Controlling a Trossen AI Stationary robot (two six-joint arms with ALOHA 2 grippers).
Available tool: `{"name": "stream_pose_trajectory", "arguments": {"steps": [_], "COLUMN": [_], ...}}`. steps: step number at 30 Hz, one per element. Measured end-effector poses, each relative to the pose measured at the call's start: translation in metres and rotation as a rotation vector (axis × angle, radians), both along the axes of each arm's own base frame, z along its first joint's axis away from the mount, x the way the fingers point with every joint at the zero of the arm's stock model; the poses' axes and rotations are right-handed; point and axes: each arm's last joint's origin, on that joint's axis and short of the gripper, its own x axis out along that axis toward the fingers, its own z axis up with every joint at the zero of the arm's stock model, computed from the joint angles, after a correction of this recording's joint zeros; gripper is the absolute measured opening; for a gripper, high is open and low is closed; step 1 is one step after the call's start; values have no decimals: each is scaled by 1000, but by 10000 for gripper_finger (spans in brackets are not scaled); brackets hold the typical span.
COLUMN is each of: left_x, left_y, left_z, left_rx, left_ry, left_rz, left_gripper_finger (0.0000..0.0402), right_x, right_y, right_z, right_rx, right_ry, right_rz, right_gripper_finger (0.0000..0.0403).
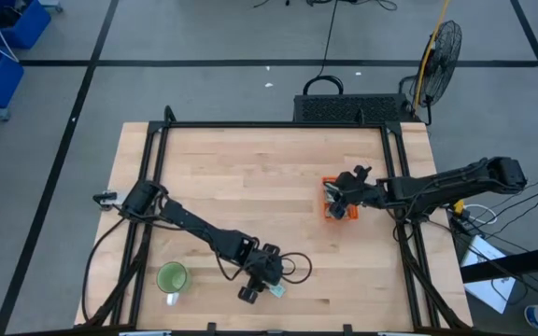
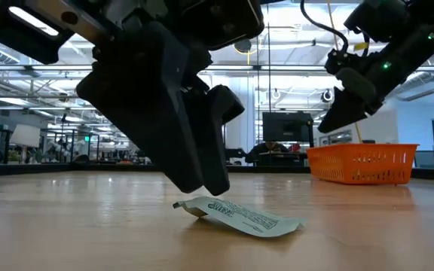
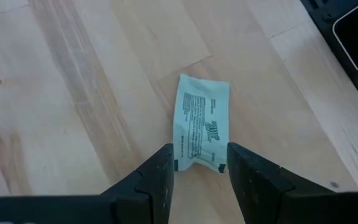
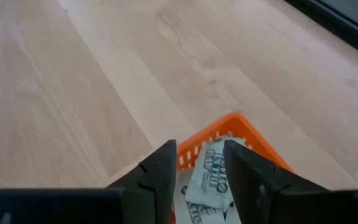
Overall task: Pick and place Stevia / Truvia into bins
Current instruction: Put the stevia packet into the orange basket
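left gripper (image 2: 202, 162) stands low over a sachet (image 2: 241, 217) lying flat on the wooden table (image 1: 250, 187), near the front edge beside a green cup (image 1: 172, 277). its fingers (image 3: 157, 180) are spread around the sachet's end. right gripper (image 1: 342, 198) hovers above the orange tray (image 1: 326, 209), fingers parted, holding nothing; sachets lie in the tray below.

High view: straight down over whole tabletop (image 1: 250, 187) | Low view: level at tabletop height, close on sachet (image 2: 247, 218) | Wrist views: close, forward past own fingers | Shared: orange tray (image 1: 329, 211), high, low and right wrist views
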Motion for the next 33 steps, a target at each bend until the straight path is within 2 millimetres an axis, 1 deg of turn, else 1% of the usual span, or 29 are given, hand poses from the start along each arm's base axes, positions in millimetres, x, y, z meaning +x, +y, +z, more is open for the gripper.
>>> {"name": "stream_pose_trajectory", "arguments": {"steps": [3,6,11,13,17,20,22,24,26,29,31,33], "left_x": [0,0,4,8,10,10,11,12,14,15,12,10], "left_y": [0,0,3,3,10,17,23,29,35,45,53,59], "left_z": [0,0,-12,-16,-18,-14,-12,-10,-8,0,8,18], "left_rx": [1,1,-19,-59,-36,23,63,98,116,179,265,371], "left_ry": [2,2,27,19,17,-3,-20,-27,-36,-55,-66,-94], "left_rz": [0,1,3,-8,-14,-19,-11,-4,16,71,114,182], "left_gripper_finger": [139,106,54,41,27,8,5,5,3,5,3,3], "right_x": [1,1,2,2,5,6,8,12,16,22,25,25], "right_y": [0,0,0,0,0,0,0,1,4,8,9,10], "right_z": [1,1,2,2,5,6,8,12,17,25,26,22], "right_rx": [-1,-1,2,2,-9,-11,-13,-3,22,104,194,262], "right_ry": [-20,-19,-28,-38,-66,-85,-108,-155,-214,-320,-385,-417], "right_rz": [2,2,0,1,14,18,22,64,147,246,235,193], "right_gripper_finger": [126,126,125,125,125,124,123,123,123,121,121,123]}}
